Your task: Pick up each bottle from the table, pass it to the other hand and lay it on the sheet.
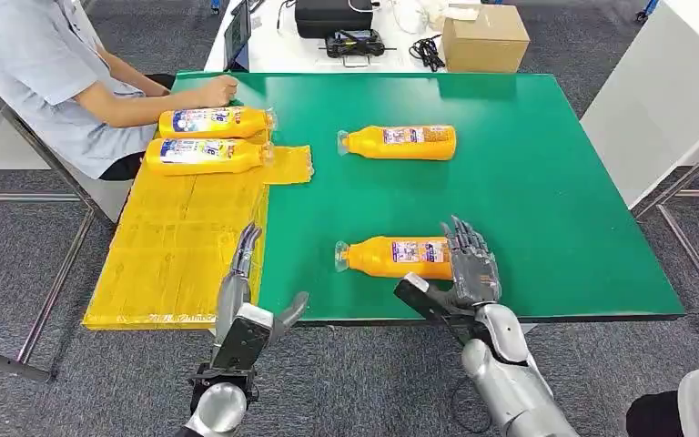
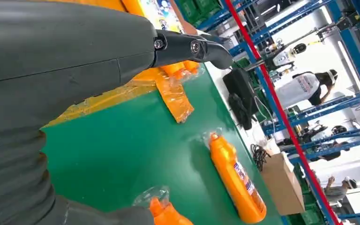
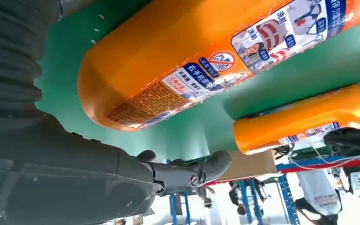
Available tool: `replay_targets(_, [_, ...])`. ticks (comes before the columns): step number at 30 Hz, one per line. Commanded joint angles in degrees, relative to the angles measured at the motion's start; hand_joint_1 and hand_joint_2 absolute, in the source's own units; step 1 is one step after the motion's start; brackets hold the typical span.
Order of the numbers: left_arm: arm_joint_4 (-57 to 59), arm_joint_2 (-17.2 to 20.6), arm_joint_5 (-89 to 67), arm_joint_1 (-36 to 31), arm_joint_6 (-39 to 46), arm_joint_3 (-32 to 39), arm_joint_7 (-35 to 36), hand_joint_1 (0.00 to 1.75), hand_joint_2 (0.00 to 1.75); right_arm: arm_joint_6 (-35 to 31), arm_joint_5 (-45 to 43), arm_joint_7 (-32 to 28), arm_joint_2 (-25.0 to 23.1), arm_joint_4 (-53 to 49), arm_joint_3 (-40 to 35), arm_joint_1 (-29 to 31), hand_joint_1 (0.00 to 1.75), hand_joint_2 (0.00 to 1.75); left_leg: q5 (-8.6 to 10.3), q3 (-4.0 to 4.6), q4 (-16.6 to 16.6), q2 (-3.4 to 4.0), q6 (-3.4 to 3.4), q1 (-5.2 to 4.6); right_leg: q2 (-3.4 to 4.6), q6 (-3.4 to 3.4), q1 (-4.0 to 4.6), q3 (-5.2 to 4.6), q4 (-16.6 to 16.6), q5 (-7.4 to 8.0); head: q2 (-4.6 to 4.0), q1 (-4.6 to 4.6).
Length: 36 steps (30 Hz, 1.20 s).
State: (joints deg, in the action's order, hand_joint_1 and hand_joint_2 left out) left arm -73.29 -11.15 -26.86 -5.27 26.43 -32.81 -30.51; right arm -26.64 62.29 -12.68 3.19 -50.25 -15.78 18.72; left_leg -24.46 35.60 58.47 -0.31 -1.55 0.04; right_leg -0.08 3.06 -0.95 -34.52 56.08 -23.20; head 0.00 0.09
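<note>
My right hand (image 1: 470, 264) is open at the base of the near bottle (image 1: 391, 257); my left hand (image 1: 248, 291) is open, holding nothing.

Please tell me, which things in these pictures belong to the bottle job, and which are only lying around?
Belonging to the job:
near bottle, beside the right hand
far bottle on the green table
two bottles already on the yellow sheet
left hand, holding nothing

Only lying around:
cardboard box
black case
cables
seated person
</note>
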Motion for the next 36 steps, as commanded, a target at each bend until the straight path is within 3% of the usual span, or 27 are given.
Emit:
replay_targets(1, [3.84, 1.22, 0.25, -2.86, -0.96, -2.15, 0.35, 0.00, 1.75, 1.77, 1.79, 2.61, 0.09, 10.12, -2.77, 6.25, 0.00, 1.75, -0.08, -0.31, -0.05, 0.09, 0.09, 0.01, 0.06, -0.14, 0.02, 0.28, -0.03, -0.06, 0.00, 0.00])
replay_targets(20, [6.18, 0.74, 1.23, -5.25, -0.01, -2.41, -0.09, 0.00, 1.75, 6.07, 2.40, 2.83, -1.17, 20.59, -4.04, 14.50, 0.00, 1.75, -0.04, -0.17, -0.03, 0.09, 0.06, 0.01, 0.08, -0.09, 0.02, 0.15, -0.01, -0.02, 0.00, 0.00])
replay_targets(24, [6.43, 0.96, 1.61, -5.91, -0.14, -2.28, 0.15, 0.00, 1.75, 12.14, 1.43, 2.94, -1.16, 23.94, -4.98, 16.02, 0.00, 1.75, -0.05, -0.23, -0.03, 0.08, 0.07, 0.00, 0.06, -0.11, 0.01, 0.19, 0.00, -0.04, 0.00, 0.00])
replay_targets(29, [6.66, 0.96, 1.66, -5.98, -0.04, -2.36, 0.15, 0.00, 1.75, 14.27, 1.05, 2.96, -0.98, 24.75, -5.47, 16.46, 0.02, 1.75, -0.01, -0.18, -0.03, 0.03, 0.04, 0.03, 0.00, -0.06, 0.03, 0.17, -0.03, -0.01, 0.00, 0.00])
replay_targets(30, [6.75, 0.95, 1.70, -6.02, -0.09, -2.41, 0.14, 0.00, 1.75, 15.19, 0.87, 3.04, -0.72, 25.00, -5.54, 16.56, 0.12, 1.75, -0.10, -0.47, -0.07, 0.05, 0.11, 0.06, 0.01, -0.17, 0.07, 0.46, -0.06, -0.10, 0.00, 0.00])
replay_targets(31, [6.99, 0.91, 1.82, -6.12, -0.17, -2.47, 0.13, 0.00, 1.75, 16.57, 1.27, 3.16, -0.39, 25.71, -6.47, 16.92, 0.65, 1.75, -0.01, -0.24, -0.06, 0.02, 0.06, 0.02, -0.01, -0.09, 0.02, 0.21, -0.04, -0.02, 0.00, 0.00])
replay_targets(32, [7.03, 0.90, 1.83, -6.09, -0.18, -2.50, 0.13, 0.00, 1.75, 16.68, 1.21, 3.16, -0.03, 25.88, -6.39, 16.81, 1.34, 1.75, -0.07, -0.40, -0.06, 0.04, 0.09, 0.03, 0.01, -0.14, 0.05, 0.38, -0.07, -0.07, 0.00, 0.00])
replay_targets(34, [7.39, 0.82, 2.11, -6.18, -0.24, -2.61, -0.07, 0.00, 1.75, 18.25, 1.57, 2.52, 0.54, 26.40, -7.73, 17.05, 1.75, 1.75, -0.06, -0.38, -0.06, 0.01, 0.09, 0.04, -0.02, -0.13, 0.05, 0.38, -0.07, -0.06, 0.00, 0.00])
replay_targets(36, [7.47, 0.80, 2.16, -6.19, -0.25, -2.67, -0.13, 0.00, 1.75, 18.51, 1.00, 2.03, 0.86, 26.47, -7.45, 16.90, 1.75, 1.75, -0.01, -0.29, -0.06, -0.01, 0.05, 0.03, -0.05, -0.08, 0.03, 0.27, -0.07, -0.02, 0.00, 0.00])
